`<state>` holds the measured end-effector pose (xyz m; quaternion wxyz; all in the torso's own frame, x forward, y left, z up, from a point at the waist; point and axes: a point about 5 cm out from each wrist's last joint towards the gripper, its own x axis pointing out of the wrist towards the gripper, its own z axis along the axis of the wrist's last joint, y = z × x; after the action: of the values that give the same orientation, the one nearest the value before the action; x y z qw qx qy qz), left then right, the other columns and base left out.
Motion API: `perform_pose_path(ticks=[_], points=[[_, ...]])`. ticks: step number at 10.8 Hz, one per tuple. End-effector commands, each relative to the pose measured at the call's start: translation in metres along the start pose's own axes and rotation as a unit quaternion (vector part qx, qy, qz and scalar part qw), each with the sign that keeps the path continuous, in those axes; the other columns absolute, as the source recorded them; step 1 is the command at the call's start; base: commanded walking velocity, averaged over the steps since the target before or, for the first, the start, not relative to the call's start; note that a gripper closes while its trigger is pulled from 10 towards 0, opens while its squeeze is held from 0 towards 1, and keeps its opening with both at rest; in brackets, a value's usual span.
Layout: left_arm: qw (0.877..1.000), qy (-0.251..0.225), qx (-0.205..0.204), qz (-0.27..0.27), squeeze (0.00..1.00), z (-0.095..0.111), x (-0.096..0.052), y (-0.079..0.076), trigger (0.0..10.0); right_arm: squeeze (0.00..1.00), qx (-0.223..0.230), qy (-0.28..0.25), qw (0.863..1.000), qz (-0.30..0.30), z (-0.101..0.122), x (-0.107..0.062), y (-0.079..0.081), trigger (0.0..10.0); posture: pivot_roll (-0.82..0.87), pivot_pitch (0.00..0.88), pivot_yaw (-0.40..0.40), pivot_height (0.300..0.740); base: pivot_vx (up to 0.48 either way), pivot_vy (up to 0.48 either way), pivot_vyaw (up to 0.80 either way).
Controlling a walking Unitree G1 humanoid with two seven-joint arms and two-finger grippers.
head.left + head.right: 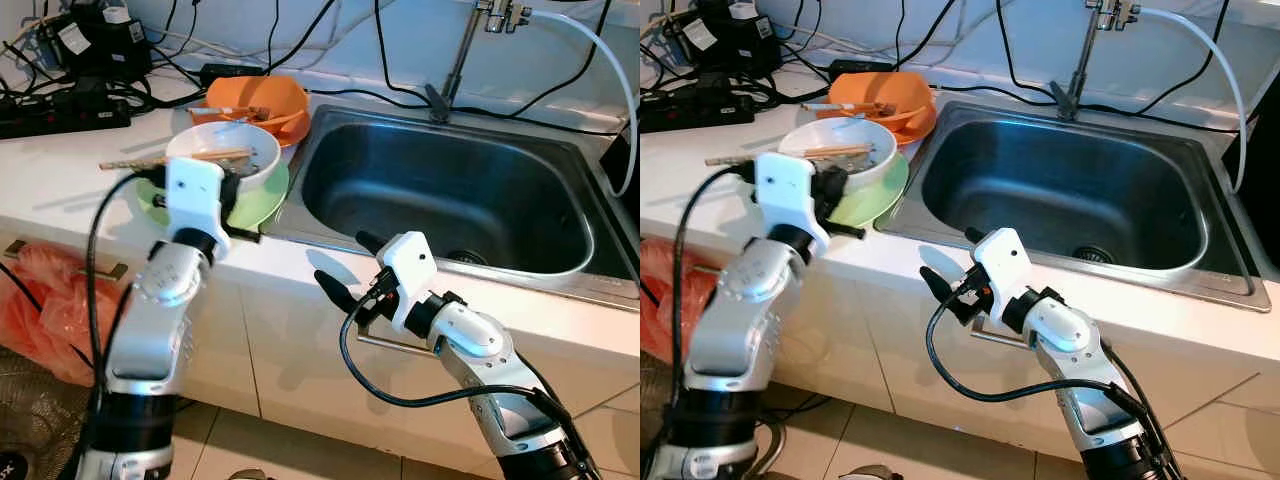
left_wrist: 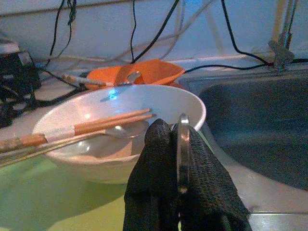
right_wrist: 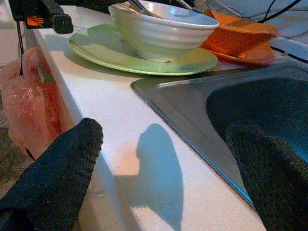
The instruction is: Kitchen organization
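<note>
My left claw (image 2: 178, 168) is pinched on a metal utensil handle (image 2: 183, 144) beside the white bowl (image 1: 225, 160) on the green plate (image 3: 144, 60); right claw (image 1: 345, 270) wide, waiting at the desk (image 1: 60, 190) edge.

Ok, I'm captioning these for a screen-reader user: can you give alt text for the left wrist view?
The left gripper, jaws closed, reaches toward a white bowl holding chopsticks and a spoon, standing on a green plate. An orange dish sits behind it, and a steel sink lies beside it.
</note>
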<state>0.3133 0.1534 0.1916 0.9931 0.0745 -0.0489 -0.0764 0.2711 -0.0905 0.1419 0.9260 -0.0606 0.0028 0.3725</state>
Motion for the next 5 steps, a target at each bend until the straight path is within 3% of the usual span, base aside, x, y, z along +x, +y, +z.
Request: perform_pose_path(ticks=[1,5], points=[[1.0,-0.024,0.013,0.002,0.0,0.0064,-0.0018,-0.0034,0.0,0.0,0.001,-0.006,1.0,-0.012,0.0014,-0.0002,-0.0057,10.0,0.11,0.0,-0.019,0.74,0.0,0.0,0.0],[0.997,-0.062,0.032,0.034,0.0,0.0126,-0.0041,0.0018,0.0,0.0,0.005,-0.011,1.0,-0.017,0.002,0.0002,-0.0078,10.0,0.11,0.0,-0.022,0.74,0.0,0.0,0.0]])
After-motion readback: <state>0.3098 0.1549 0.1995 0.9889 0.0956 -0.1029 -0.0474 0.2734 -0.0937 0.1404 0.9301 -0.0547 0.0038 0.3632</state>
